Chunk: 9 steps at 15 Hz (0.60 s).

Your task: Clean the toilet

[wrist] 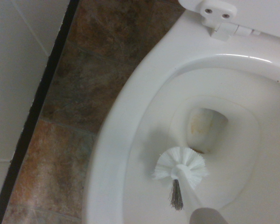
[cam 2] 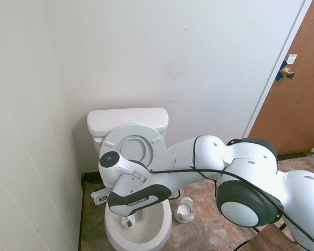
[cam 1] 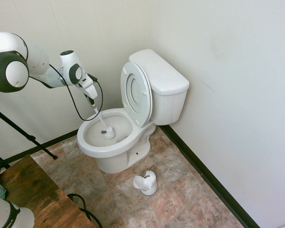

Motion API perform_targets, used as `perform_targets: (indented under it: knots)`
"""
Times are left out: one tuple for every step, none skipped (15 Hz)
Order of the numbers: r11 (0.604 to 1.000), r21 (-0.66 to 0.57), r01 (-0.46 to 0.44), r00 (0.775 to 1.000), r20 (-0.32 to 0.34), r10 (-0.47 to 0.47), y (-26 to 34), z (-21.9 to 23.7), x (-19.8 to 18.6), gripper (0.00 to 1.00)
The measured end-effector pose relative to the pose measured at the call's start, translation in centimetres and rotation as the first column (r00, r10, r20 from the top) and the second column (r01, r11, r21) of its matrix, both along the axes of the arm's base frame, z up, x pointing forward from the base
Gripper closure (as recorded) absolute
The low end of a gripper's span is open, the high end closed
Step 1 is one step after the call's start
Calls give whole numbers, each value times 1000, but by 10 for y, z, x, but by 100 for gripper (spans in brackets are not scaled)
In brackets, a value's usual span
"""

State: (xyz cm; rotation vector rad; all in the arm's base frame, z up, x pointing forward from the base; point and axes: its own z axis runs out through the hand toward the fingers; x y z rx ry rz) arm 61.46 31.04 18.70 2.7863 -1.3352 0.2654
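**Toilet bowl with brush inside**

Toilet (cam 1: pixel 133 111) of glossy white ceramic stands in the corner on mottled brown stone-look tiles (cam 1: pixel 180 190), its boxy tank against the wall and its oval ring seat and lid (cam 1: pixel 137 92) tipped upright. The gripper (cam 1: pixel 91 99) points straight down over the bowl, fingers pinched together on the thin white handle of a brush (cam 1: pixel 107 132). The round bristly head sits inside the smooth bowl, near the stained drain opening (wrist: pixel 204 127) at about seven o'clock from it. A small white rounded brush holder (cam 1: pixel 147 183) rests on the floor at about five o'clock from the bowl.
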Motion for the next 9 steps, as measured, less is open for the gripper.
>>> perform_targets:
  knots:
    - [1000,-1,-11,1000,-4,11,1,-1,-1,100]
    - [1000,-4,-18,1000,-10,18,1,-4,-3,100]
    - [1000,-7,-23,1000,-19,23,1,-10,-6,100]
    - [1000,-11,-28,999,-27,28,0,-16,-10,100]
    - [999,-11,-33,999,-32,33,-1,-21,-14,100]
    - [999,-7,-37,999,-30,36,-2,-26,-18,100]
    - [999,-4,-37,999,-28,37,-6,-29,-22,100]
    - [999,0,-33,999,-25,33,-12,-33,-25,100]
    - [1000,6,-26,999,-21,26,-22,-34,-29,100]
